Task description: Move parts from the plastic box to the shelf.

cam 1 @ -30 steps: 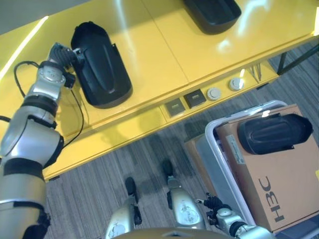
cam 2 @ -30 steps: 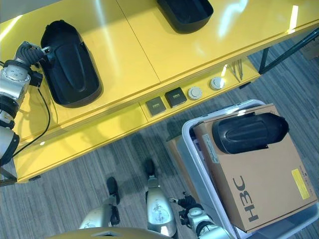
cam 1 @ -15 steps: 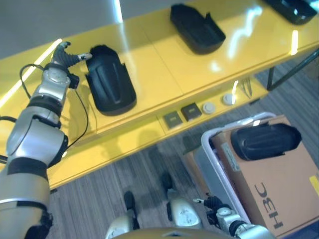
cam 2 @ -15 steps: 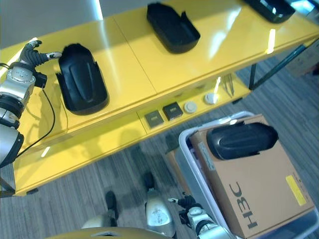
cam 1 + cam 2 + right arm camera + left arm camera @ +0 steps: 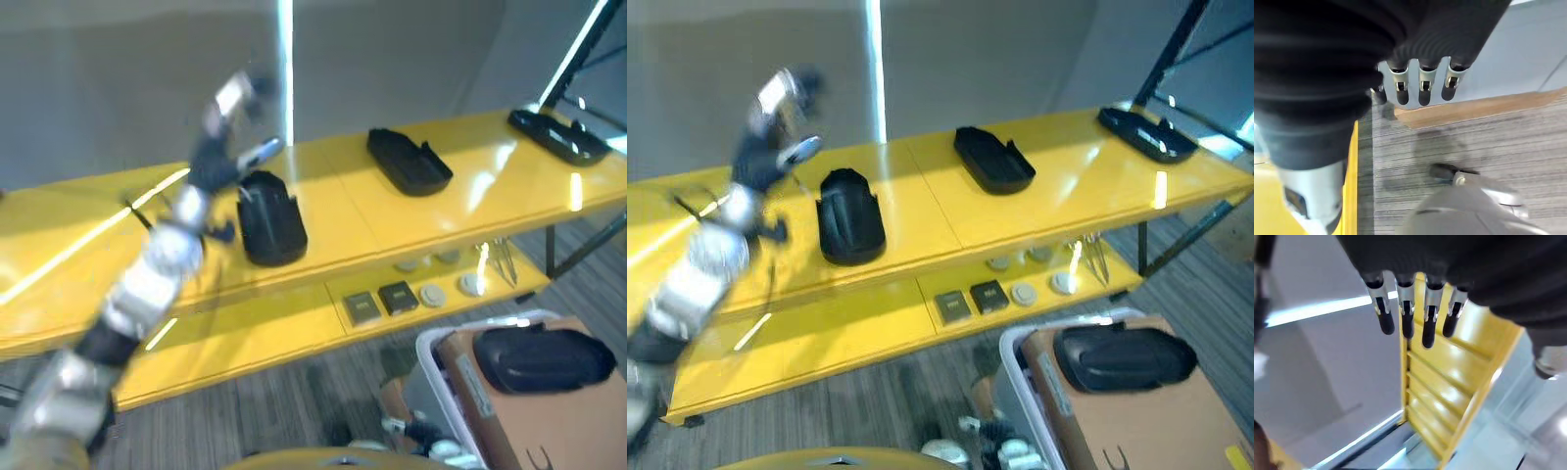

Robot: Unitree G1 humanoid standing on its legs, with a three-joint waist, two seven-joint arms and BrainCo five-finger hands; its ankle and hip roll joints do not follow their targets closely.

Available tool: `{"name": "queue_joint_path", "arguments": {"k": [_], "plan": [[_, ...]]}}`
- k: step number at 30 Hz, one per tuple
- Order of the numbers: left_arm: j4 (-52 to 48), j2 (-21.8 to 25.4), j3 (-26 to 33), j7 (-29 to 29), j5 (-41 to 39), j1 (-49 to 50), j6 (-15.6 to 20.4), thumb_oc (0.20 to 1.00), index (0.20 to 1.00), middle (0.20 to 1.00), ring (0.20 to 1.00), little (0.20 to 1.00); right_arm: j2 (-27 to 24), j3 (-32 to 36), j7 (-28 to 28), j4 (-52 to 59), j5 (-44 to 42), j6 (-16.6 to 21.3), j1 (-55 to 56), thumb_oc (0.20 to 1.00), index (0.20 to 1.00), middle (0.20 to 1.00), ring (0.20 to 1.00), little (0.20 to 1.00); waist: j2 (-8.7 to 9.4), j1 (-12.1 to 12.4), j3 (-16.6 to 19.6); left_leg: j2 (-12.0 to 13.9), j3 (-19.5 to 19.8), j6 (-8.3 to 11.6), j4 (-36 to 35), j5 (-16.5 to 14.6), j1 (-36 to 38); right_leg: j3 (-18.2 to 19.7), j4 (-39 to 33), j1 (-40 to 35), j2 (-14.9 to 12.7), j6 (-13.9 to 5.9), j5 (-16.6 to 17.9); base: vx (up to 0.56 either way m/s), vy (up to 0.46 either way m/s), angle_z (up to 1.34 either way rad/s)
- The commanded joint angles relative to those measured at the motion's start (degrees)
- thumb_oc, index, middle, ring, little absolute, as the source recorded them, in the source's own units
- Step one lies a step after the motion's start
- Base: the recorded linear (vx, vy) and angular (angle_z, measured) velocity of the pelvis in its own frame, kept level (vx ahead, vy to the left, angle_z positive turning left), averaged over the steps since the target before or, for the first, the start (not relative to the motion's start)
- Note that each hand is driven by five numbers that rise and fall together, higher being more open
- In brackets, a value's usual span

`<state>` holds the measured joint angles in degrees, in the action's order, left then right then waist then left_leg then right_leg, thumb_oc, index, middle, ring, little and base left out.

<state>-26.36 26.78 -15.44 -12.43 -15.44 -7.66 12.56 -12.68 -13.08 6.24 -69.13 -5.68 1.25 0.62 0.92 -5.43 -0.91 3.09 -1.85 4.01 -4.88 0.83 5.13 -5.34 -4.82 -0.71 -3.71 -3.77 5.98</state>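
Since prev frame the left hand has lifted off the black part on the shelf; cam tilted up too. Eye views: hand above part, apart from it; next part sits on carton in plastic box, below shelf. L wrist view: fingers straight, empty. R wrist view: right hand relaxed, empty. Step: placing done, I judge; next needs reach to box.
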Motion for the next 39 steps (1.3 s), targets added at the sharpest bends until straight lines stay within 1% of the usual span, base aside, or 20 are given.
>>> {"name": "queue_joint_path", "arguments": {"k": [1, 2, 3, 4, 5, 6, 9, 11, 12, 13, 14, 18, 20, 21, 24, 30, 36, 39], "plan": [[14.32, 1.70, 2.33, 4.98, -3.36, -12.65, 1.40, 0.200, 0.200, 0.200, 0.200, 0.200, 0.98, -1.08, -0.05, -6.30, 1.95, 1.03, -3.32, 1.000, 1.000, 1.000, 1.000, 1.000, 0.25, 0.44, -1.65, 4.52, 1.45, 1.47, -0.12, -1.45, -1.56, 0.94, 2.00, -2.41, -5.28, -5.68, -6.05, 0.01, 0.005, 0.16], [14.12, 1.71, 2.44, 5.02, -3.37, -12.43, 1.28, 0.200, 0.200, 0.200, 0.200, 0.200, 0.97, -1.16, -0.05, -6.28, 1.95, 1.04, -3.24, 1.000, 1.000, 1.000, 1.000, 1.000, 0.25, 0.39, -1.58, 4.52, 1.43, 1.47, -0.12, -1.46, -1.55, 0.96, 2.00, -2.41, -5.28, -5.68, -6.06, -0.02, 0.005, 0.06], [11.43, -0.61, 2.05, 6.66, -5.36, -6.65, 1.24, 0.200, 0.200, 0.200, 0.200, 0.200, 1.92, -1.14, 0.24, -6.21, 2.11, 1.35, -2.86, 1.000, 1.000, 1.000, 1.000, 1.000, 0.61, 0.64, -2.11, 4.56, 1.42, 1.32, -0.12, -1.46, -1.59, 1.19, 2.43, -2.23, -5.25, -5.51, -6.11, -0.01, 0.002, 0.04], [11.37, -0.61, 2.08, 6.68, -5.37, -6.54, 1.21, 0.200, 0.200, 0.200, 0.200, 0.200, 1.91, -1.18, 0.24, -6.20, 2.11, 1.36, -2.80, 1.000, 1.000, 1.000, 1.000, 1.000, 0.60, 0.63, -2.04, 4.57, 1.41, 1.32, -0.12, -1.46, -1.61, 1.21, 2.45, -2.20, -5.25, -5.51, -6.12, 0.00, 0.019, 0.03], [10.45, -1.73, 0.55, 9.14, -7.36, -2.23, -0.25, 0.200, 0.200, 0.200, 0.200, 0.200, 2.34, -1.20, 0.38, -6.42, 2.39, 1.39, -2.49, 1.000, 1.000, 1.000, 1.000, 1.000, 0.63, 0.75, -2.58, 4.56, 1.37, 1.16, -0.12, -1.94, -1.43, 1.22, 2.47, -2.32, -5.19, -5.49, -6.49, -0.01, 0.018, 0.07], [10.57, -0.91, -0.69, 10.46, -6.26, -0.04, -0.87, 0.200, 0.200, 0.200, 0.200, 0.200, 2.60, -1.50, 0.59, -6.18, 2.58, 1.43, -2.54, 1.000, 1.000, 1.000, 1.000, 1.000, 0.72, 0.93, -3.13, 4.54, 1.44, 1.06, -0.12, -1.76, -1.90, 1.36, 2.49, -1.83, -5.13, -5.48, -6.36, -0.02, 0.022, -0.08], [12.89, -0.61, -3.30, 12.18, -5.53, 1.19, -2.19, 0.200, 0.200, 0.200, 0.200, 0.200, 2.58, -1.65, 0.88, -6.68, 2.77, 1.15, -2.60, 1.000, 1.000, 1.000, 1.000, 1.000, 0.65, 1.10, -4.16, 4.35, 1.57, 0.93, -0.12, -1.43, -2.80, 1.32, 2.25, -1.07, -5.12, -5.53, -6.08, -0.04, 0.006, -0.03], [15.71, -0.96, -5.35, 12.46, -4.53, 0.80, -2.71, 0.200, 0.200, 0.200, 0.200, 0.200, 2.15, -1.86, 1.56, -5.78, 2.29, 1.39, -3.11, 1.000, 1.000, 1.000, 1.000, 1.000, 0.51, 0.88, -5.78, 4.17, 1.54, 0.85, -0.12, -0.94, -4.39, 1.37, 2.10, 0.60, -5.22, -5.61, -5.58, -0.10, 0.008, 0.03], [18.36, -1.48, -6.45, 11.96, -3.59, -0.13, -2.84, 0.200, 0.200, 0.200, 0.200, 0.200, 2.04, -2.18, 2.07, -4.75, 1.56, 1.72, -3.77, 1.000, 1.000, 1.000, 1.000, 1.000, 0.53, 0.58, -7.06, 4.02, 1.34, 0.82, -0.12, -0.42, -5.83, 1.71, 1.91, 2.15, -5.25, -5.67, -4.92, -0.11, 0.003, 0.00], [18.53, -1.54, -6.51, 11.94, -3.56, -0.26, -2.75, 0.200, 0.200, 0.200, 0.200, 0.200, 2.01, -2.14, 2.07, -4.74, 1.54, 1.72, -3.80, 1.000, 1.000, 1.000, 1.000, 1.000, 0.50, 0.62, -7.01, 4.02, 1.32, 0.82, -0.12, -0.39, -5.93, 1.73, 1.94, 2.28, -5.25, -5.67, -4.90, -0.12, 0.012, -0.02], [20.83, -1.91, -7.07, 10.98, -2.49, -1.70, -2.66, 0.200, 0.200, 0.200, 0.200, 0.200, 1.87, -2.48, 2.51, -4.24, 1.00, 1.83, -4.85, 1.000, 1.000, 1.000, 1.000, 1.000, 0.47, 0.44, -7.74, 3.80, 0.99, 0.83, -0.12, -0.05, -7.18, 1.95, 1.37, 3.58, -5.35, -5.78, -4.03, -0.05, 0.013, -0.01], [24.26, -3.32, -7.94, 9.27, -1.26, -4.29, -2.39, 0.200, 0.200, 0.200, 0.200, 0.200, 1.93, -2.89, 3.00, -4.17, 0.75, 1.93, -5.53, 1.000, 1.000, 1.000, 1.000, 1.000, 0.55, 0.42, -7.78, 3.67, 0.00, 0.84, -0.12, 0.23, -8.62, 2.43, -0.15, 5.10, -5.51, -6.06, -2.75, 0.00, 0.014, -0.13], [26.22, -4.24, -7.87, 7.32, -0.44, -7.63, -1.97, 0.200, 0.200, 0.200, 0.200, 0.200, 2.03, -3.39, 3.22, -3.80, 0.64, 2.09, -5.48, 1.000, 1.000, 1.000, 1.000, 1.000, 0.84, 0.10, -7.68, 3.64, -0.43, 0.87, -0.12, 0.41, -9.26, 2.85, -0.18, 6.22, -5.56, -6.14, -2.46, 0.03, 0.005, -0.20], [26.29, -4.27, -7.89, 7.30, -0.43, -7.70, -1.94, 0.200, 0.200, 0.200, 0.200, 0.200, 2.02, -3.36, 3.22, -3.81, 0.63, 2.09, -5.51, 1.000, 1.000, 1.000, 1.000, 1.000, 0.82, 0.12, -7.68, 3.64, -0.44, 0.87, -0.12, 0.41, -9.29, 2.86, -0.18, 6.26, -5.56, -6.14, -2.45, 0.01, 0.001, -0.08], [27.38, -5.22, -7.24, 4.08, 0.46, -12.74, -1.11, 0.200, 0.200, 0.200, 0.200, 0.200, 2.68, -4.10, 3.17, -3.04, 0.17, 2.40, -4.80, 1.000, 1.000, 1.000, 1.000, 1.000, 1.00, -0.68, -7.76, 3.60, -0.95, 0.92, -0.12, 0.39, -9.71, 3.47, -0.18, 7.01, -5.71, -6.33, -2.30, 0.02, 0.013, -0.05], [31.11, -6.32, -6.78, 0.28, 1.53, -17.98, -0.43, 0.200, 0.200, 0.200, 0.200, 0.200, 2.74, -4.10, 3.17, -3.32, -0.44, 2.55, -4.19, 1.000, 1.000, 1.000, 1.000, 1.000, 0.88, -1.85, -8.19, 3.41, -1.60, 0.85, -0.12, 0.22, -9.65, 4.17, -0.18, 7.59, -5.86, -6.46, -2.06, 0.01, 0.014, -0.09], [33.32, -6.32, -6.06, -0.48, 1.92, -18.43, -0.51, 0.200, 0.200, 0.200, 0.200, 0.200, 1.90, -3.93, 3.10, -3.21, -0.06, 2.64, -3.93, 1.000, 1.000, 1.000, 1.000, 1.000, 0.77, -2.31, -8.79, 3.27, -2.16, 0.86, -0.12, 0.30, -10.07, 4.73, -0.18, 8.55, -5.95, -6.57, -1.66, 0.00, 0.007, -0.12], [36.01, -6.18, -5.09, -1.77, 2.41, -18.78, -0.26, 0.200, 0.200, 0.200, 0.200, 0.200, 1.40, -3.65, 3.23, -3.41, -0.07, 2.72, -3.87, 1.000, 1.000, 1.000, 1.000, 1.000, 0.76, -2.57, -9.38, 3.24, -2.45, 0.87, -0.12, 0.62, -10.81, 5.16, -0.18, 9.71, -6.00, -6.65, -1.28, 0.00, 0.002, -0.01]]}}
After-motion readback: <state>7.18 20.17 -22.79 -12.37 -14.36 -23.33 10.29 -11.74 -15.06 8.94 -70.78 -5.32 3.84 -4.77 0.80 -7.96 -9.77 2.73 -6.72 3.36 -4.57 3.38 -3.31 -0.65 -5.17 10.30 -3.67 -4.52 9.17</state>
